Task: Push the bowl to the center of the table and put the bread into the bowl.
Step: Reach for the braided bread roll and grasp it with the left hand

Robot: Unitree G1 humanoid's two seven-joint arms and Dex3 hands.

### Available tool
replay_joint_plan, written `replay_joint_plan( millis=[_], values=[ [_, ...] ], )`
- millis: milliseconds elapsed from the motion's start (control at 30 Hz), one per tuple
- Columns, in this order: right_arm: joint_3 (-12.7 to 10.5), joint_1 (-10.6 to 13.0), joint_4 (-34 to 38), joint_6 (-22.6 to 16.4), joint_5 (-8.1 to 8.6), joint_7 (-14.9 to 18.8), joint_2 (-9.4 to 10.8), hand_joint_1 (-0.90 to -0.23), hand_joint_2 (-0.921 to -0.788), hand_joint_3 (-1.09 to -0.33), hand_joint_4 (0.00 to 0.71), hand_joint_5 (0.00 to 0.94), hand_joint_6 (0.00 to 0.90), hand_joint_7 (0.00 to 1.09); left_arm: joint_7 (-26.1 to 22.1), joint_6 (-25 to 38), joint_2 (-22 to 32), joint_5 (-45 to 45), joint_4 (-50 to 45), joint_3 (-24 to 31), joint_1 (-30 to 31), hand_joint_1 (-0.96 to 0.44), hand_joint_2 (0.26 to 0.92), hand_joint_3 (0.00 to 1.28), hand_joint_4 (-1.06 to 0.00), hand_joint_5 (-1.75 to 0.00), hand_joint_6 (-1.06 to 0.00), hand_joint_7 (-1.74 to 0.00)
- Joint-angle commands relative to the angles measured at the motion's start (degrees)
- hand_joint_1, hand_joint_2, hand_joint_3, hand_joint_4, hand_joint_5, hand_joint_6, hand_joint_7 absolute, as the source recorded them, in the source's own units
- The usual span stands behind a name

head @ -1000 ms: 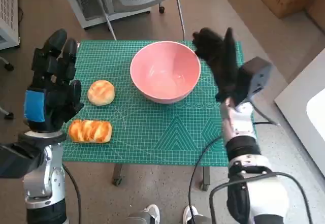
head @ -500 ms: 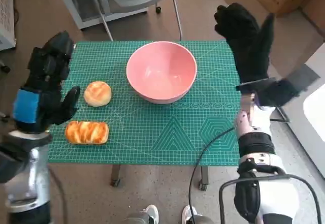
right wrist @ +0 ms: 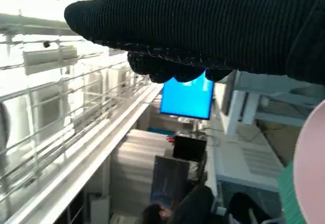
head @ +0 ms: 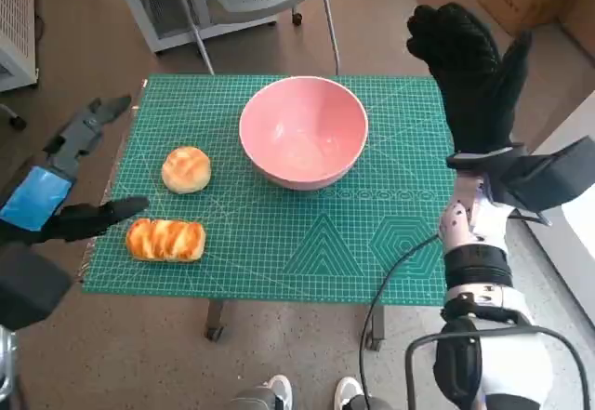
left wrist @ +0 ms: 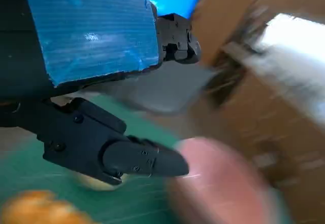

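The left hand (head: 58, 191) hovers off the table's left edge, fingers spread wide and holding nothing. Just right of its thumb lies the long glazed bread (head: 165, 240), with the round bun (head: 186, 169) a little beyond it, both on the green mat (head: 316, 243). Further right stands the pink bowl (head: 303, 132), upright and near the mat's far edge. The right hand (head: 472, 75) is raised beside the bowl's right side, apart from it, fingers extended and holding nothing.
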Motion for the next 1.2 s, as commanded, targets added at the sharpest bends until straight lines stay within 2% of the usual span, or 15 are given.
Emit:
replay_joint_plan(
  millis=[33, 200, 367, 900, 1200],
  values=[
    [0.1, 1.4, 0.5, -0.5, 0.25, 0.8, 0.1, -0.666, -0.921, -0.651, 0.239, 0.006, 0.367, 0.03, -5.8, 8.7, 4.4, 4.3, -2.3, -5.7, -1.2, -0.05, 0.723, 0.00, -0.09, 0.00, -0.23, -0.08],
    [0.3, 1.4, 0.8, -0.6, -0.06, 0.5, -0.1, -0.654, -0.921, -0.659, 0.242, 0.006, 0.366, 0.03, -9.9, 15.1, 7.0, 8.4, -2.4, -11.3, -3.1, 0.02, 0.722, 0.00, -0.06, 0.00, -0.24, -0.04],
    [0.4, 1.6, 0.5, -0.4, -0.30, -0.1, -0.1, -0.656, -0.921, -0.664, 0.242, 0.005, 0.365, 0.02, -11.1, 17.1, 7.2, 11.4, -0.9, -15.1, -4.8, 0.01, 0.721, 0.00, -0.05, 0.00, -0.25, -0.03],
    [0.3, 2.4, -0.5, 1.0, 0.60, 0.1, 0.1, -0.668, -0.921, -0.659, 0.242, 0.002, 0.369, 0.02, -8.4, 12.5, 3.1, 14.6, 11.5, -22.5, -8.4, -0.01, 0.720, 0.00, -0.04, 0.00, -0.25, -0.01],
    [0.1, 3.0, -1.4, 1.8, 1.06, 0.4, 0.0, -0.673, -0.921, -0.655, 0.229, 0.000, 0.368, 0.01, -4.2, 8.1, -0.6, 18.7, 22.5, -27.3, -11.8, -0.07, 0.716, 0.00, -0.06, 0.00, -0.28, -0.01]
  ],
)
